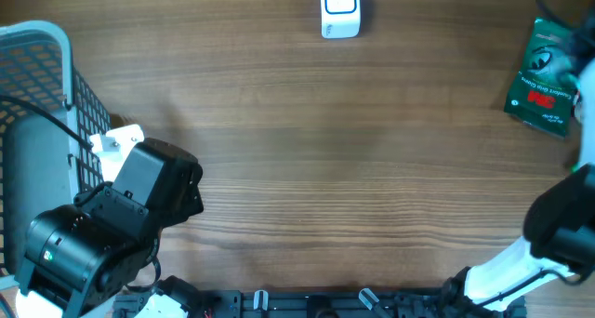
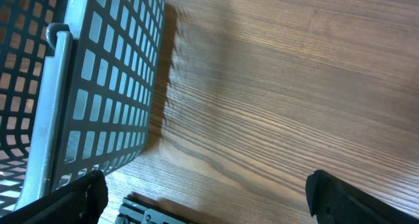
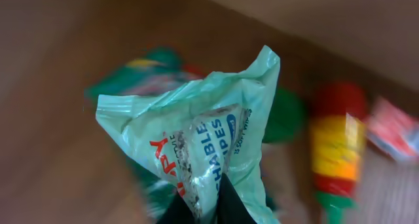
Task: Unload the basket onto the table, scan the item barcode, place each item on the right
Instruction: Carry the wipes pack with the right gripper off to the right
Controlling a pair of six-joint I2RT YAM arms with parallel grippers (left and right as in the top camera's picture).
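right gripper (image 3: 209,201) is pressed together on one edge of the wipes pack (image 3: 196,126), and the pack looks lifted clear at the far right of the table (image 1: 325,169). The pack is thin pale-green film, crinkled and glossy. I judge it light, floppy and probably slippery, so it will twist in the grip. Better hold is the sealed seam or the thicker body, not loose film. No barcode is visible from here

Behind it are a blurred red-and-yellow bottle shape (image 3: 334,145) and a flat green packet (image 1: 542,76) on the wood grain

left gripper (image 2: 209,198) is spread wide and holds nothing, beside the grey mesh basket (image 2: 98,86)

The white boxy scanner (image 1: 339,11) sits at the far edge, well apart from the pack
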